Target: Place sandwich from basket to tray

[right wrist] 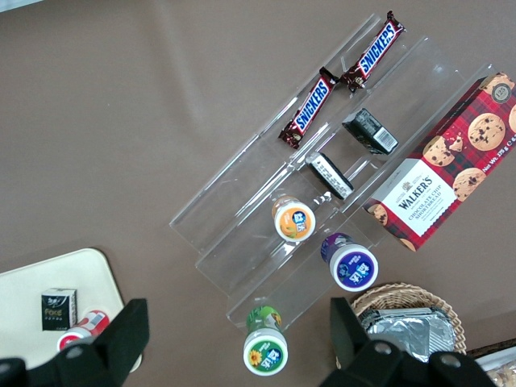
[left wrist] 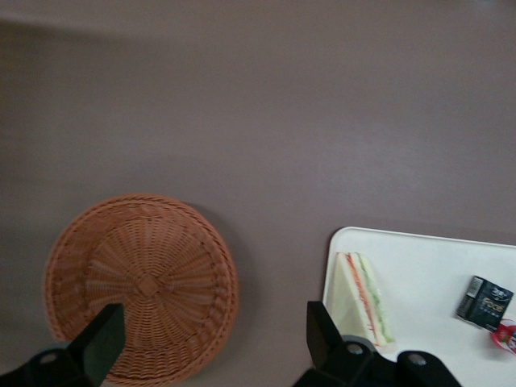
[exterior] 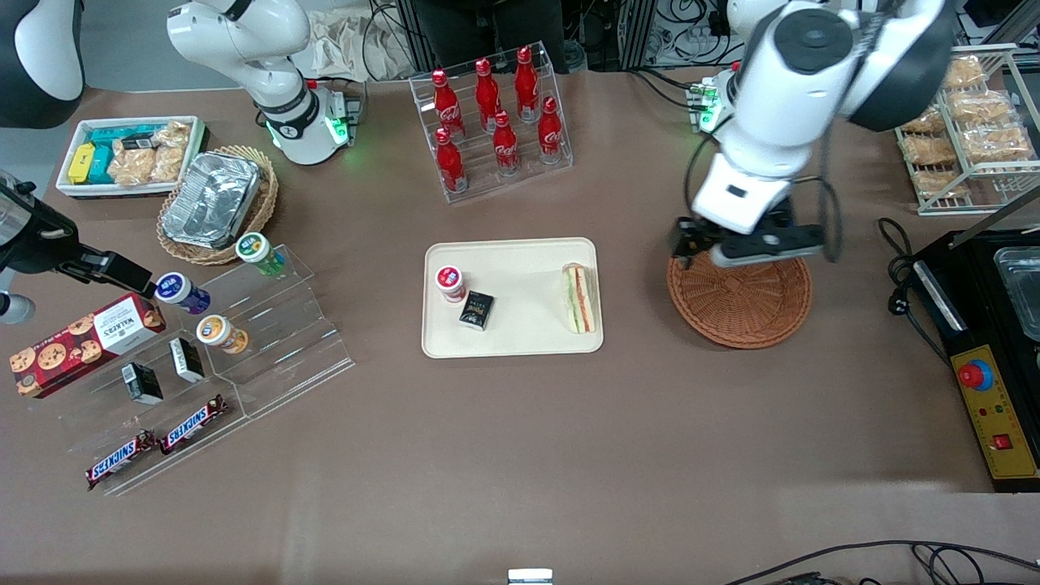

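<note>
In the front view, the sandwich [exterior: 579, 298] is lying on the tray [exterior: 520, 337], along the tray's edge nearest the working arm, standing on its long side with the filling layers showing. Also sitting on the tray are a small red-lidded cup [exterior: 449, 283] and a small black packet [exterior: 477, 309], toward the parked arm's end. The basket [exterior: 739, 301] is resting on the brown counter [exterior: 520, 455] at about three o'clock from the tray, apart from it. The tool [exterior: 735, 244] is hovering over the basket's rim at roughly twelve o'clock, farther from the front camera than the basket's middle.

In the left wrist view, the tool [left wrist: 214, 343] is spreading its two dark fingers [left wrist: 101, 343] wide, released and gripping nothing. The basket [left wrist: 141, 286] is lying under one finger, and the sandwich [left wrist: 363, 298] is resting on the tray [left wrist: 427, 274] just beside the other finger, with the black packet [left wrist: 484, 302] nearby.

In the right wrist view, a corner of the tray [right wrist: 56, 278] is showing the packet [right wrist: 58, 309] and cup [right wrist: 81, 324].
</note>
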